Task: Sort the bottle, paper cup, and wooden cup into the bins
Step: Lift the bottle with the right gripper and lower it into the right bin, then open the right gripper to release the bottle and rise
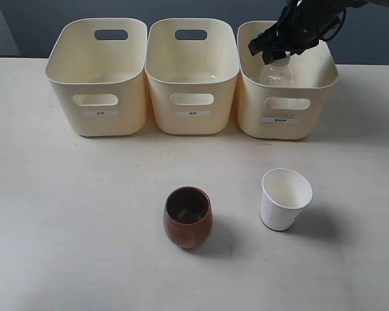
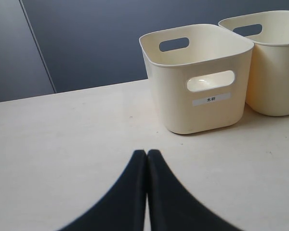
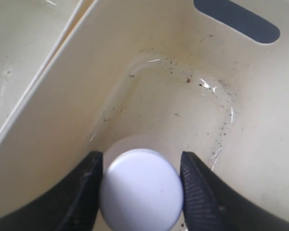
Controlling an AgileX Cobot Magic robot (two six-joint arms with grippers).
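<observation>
Bottle (image 1: 276, 71) half sunk in rightmost of the bins (image 1: 286, 116), right gripper (image 3: 140, 190) pinching its cap, body seemingly hidden beneath, left gripper (image 2: 147, 161) pressed together.

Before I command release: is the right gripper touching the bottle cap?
Touching. In the right wrist view both fingers press against the sides of the bottle cap, with no gap, above the right bin.

right hand (image 3: 141, 187) clamped (arm reaching down) | left hand (image 2: 146, 159) closed, low
</observation>
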